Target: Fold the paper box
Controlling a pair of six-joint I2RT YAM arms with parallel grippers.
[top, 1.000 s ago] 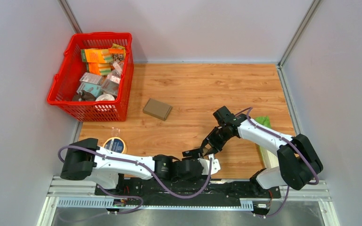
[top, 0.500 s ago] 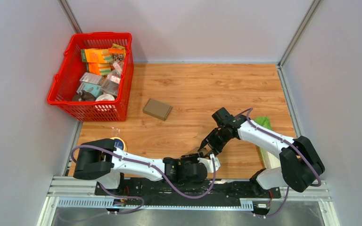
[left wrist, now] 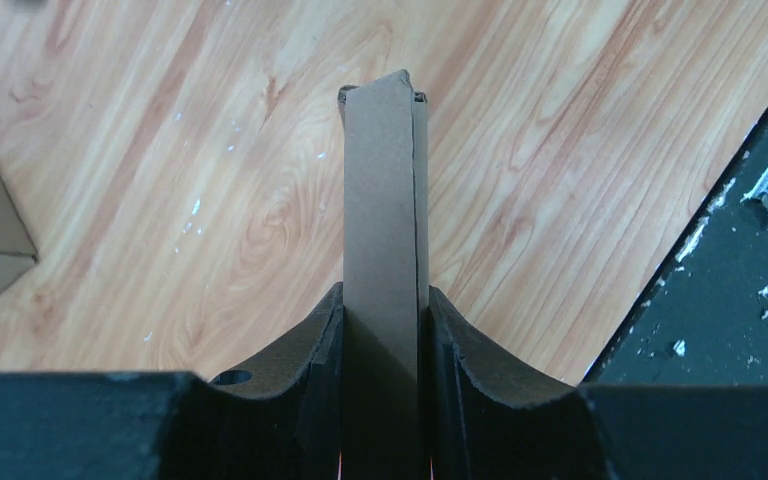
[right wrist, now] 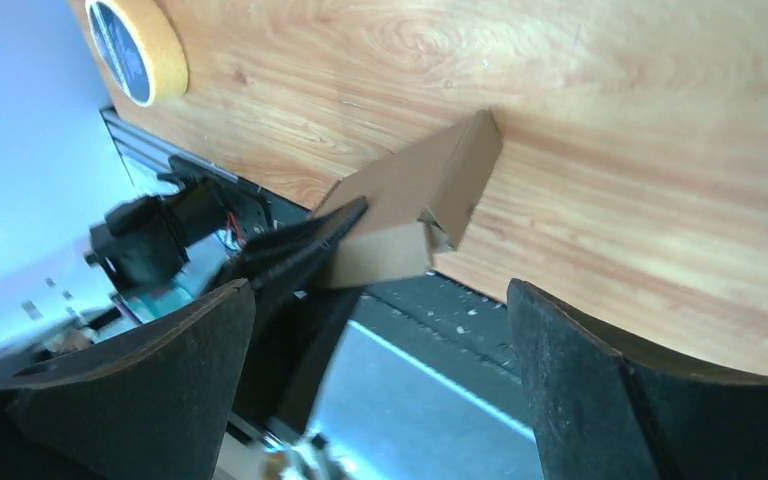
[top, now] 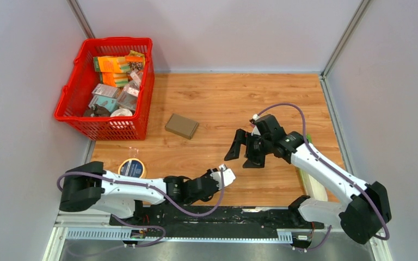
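Gripping the mostly folded-up paper box (left wrist: 380, 180), your left pincer (left wrist: 385, 300) holds it over the table's (top: 223, 98) near edge, long axis running straight out from the jaws. Your right pincer (top: 241, 153) hangs wide open just beyond its free end. Two boxes: this one, plus another box (top: 182, 125) near the basket (top: 114, 39).

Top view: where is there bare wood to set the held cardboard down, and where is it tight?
Widest free patch: the far wood between the basket and the right wall, beyond the brown box. A smaller one lies between that box and the right gripper. Crowded: the near edge, with tape roll, left gripper and its cardboard.
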